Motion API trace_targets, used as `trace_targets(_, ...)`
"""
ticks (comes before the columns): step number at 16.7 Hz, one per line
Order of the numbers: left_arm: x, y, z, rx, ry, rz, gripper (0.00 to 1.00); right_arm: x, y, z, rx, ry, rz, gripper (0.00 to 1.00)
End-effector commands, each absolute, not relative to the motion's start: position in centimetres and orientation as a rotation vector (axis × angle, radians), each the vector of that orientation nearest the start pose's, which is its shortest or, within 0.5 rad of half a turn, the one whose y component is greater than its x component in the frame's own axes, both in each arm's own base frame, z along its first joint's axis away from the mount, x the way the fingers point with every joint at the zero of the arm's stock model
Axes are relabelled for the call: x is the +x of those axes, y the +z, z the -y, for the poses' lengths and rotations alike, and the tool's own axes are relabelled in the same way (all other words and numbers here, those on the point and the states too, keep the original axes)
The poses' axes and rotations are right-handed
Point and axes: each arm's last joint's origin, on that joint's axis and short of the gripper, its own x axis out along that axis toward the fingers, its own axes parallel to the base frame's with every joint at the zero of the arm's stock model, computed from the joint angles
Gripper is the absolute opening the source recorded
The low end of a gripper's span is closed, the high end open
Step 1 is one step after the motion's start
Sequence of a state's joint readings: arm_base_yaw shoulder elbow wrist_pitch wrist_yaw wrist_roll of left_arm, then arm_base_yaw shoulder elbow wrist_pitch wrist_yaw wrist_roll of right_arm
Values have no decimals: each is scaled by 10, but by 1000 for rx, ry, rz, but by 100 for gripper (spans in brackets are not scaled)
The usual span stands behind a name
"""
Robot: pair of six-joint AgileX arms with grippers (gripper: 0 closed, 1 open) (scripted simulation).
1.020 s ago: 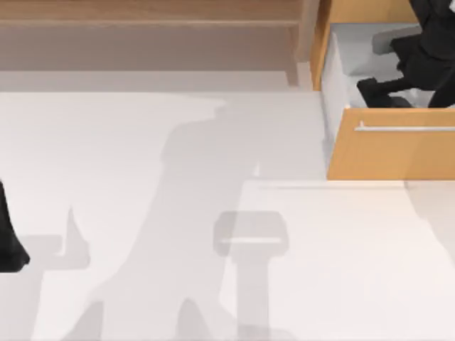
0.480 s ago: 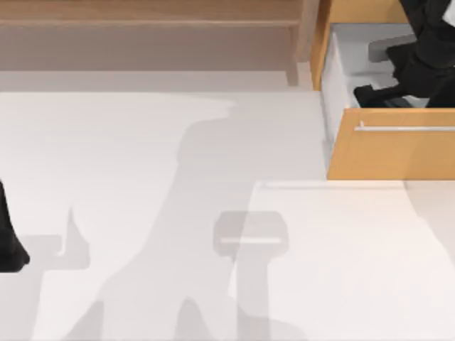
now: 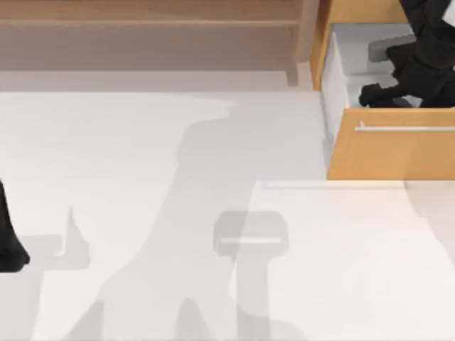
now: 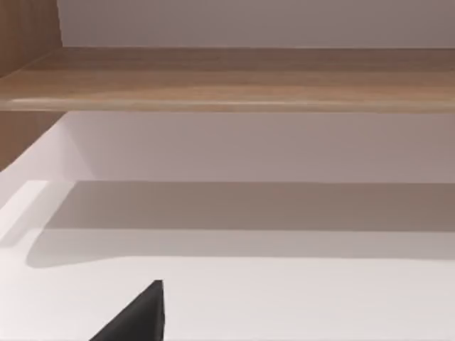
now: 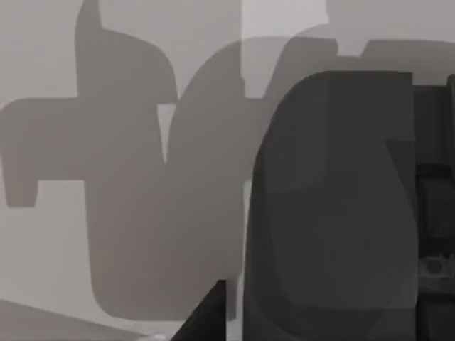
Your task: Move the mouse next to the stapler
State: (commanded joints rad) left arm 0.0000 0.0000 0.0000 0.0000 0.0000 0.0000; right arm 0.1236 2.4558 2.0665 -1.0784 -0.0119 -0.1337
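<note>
From above, the smooth white counter [image 3: 142, 213] spreads wide and matte, crossed by soft grey shadows. At about one o'clock stands the open drawer with an orange wooden front [image 3: 391, 153], flat and rectangular, a thin silver bar handle [image 3: 405, 128] running along its upper edge; its inside walls are pale grey-white. The right arm reaches down into this drawer, and the right gripper [image 3: 380, 94] sits low inside, just behind the wooden front. A dark, low shape lies at its tip there, but it blends with the black fingers, so I cannot tell whether that is the small dark grey-black mouse or whether the fingers are open or closed on anything. Across twelve o'clock runs a long light-brown wooden shelf [image 3: 142, 14] with a fine grain. The left arm [image 3: 8, 241] rests parked at nine o'clock, at the counter's left edge.

The left wrist view looks across the white counter toward the wooden shelf board [image 4: 227, 78], banded in tan; one black pointed finger [image 4: 138, 320] of the left gripper shows, and its state cannot be told.

The right wrist view shows a large rounded dark grey body [image 5: 334, 206], smooth and matte, over a pale grey shadowed surface.
</note>
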Motion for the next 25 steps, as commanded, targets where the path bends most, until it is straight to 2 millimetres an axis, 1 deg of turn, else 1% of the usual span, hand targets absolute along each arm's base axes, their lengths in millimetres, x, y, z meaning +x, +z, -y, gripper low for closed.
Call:
trace_targets(7, 106, 160, 1, 0, 0, 0, 100, 485, 131, -67, -196, 224, -1457, 2)
trace_targets(8, 106, 160, 1, 0, 0, 0, 100, 485, 131, -67, -196, 224, -1457, 0)
trace_targets(15, 106, 160, 1, 0, 0, 0, 100, 485, 131, -67, -196, 224, -1457, 0)
trace_targets(17, 106, 160, 1, 0, 0, 0, 100, 485, 133, -66, -193, 221, -1454, 0)
trace_targets(18, 106, 160, 1, 0, 0, 0, 100, 485, 137, -67, -198, 223, -1444, 0)
trace_targets(20, 106, 160, 1, 0, 0, 0, 100, 481, 155, -70, -217, 232, -1406, 0)
trace_targets(22, 106, 160, 1, 0, 0, 0, 100, 472, 185, -69, -235, 232, -1343, 0)
trace_targets(23, 106, 160, 1, 0, 0, 0, 100, 465, 204, -63, -240, 224, -1305, 0)
trace_targets(25, 106, 160, 1, 0, 0, 0, 100, 445, 243, -43, -245, 190, -1223, 0)
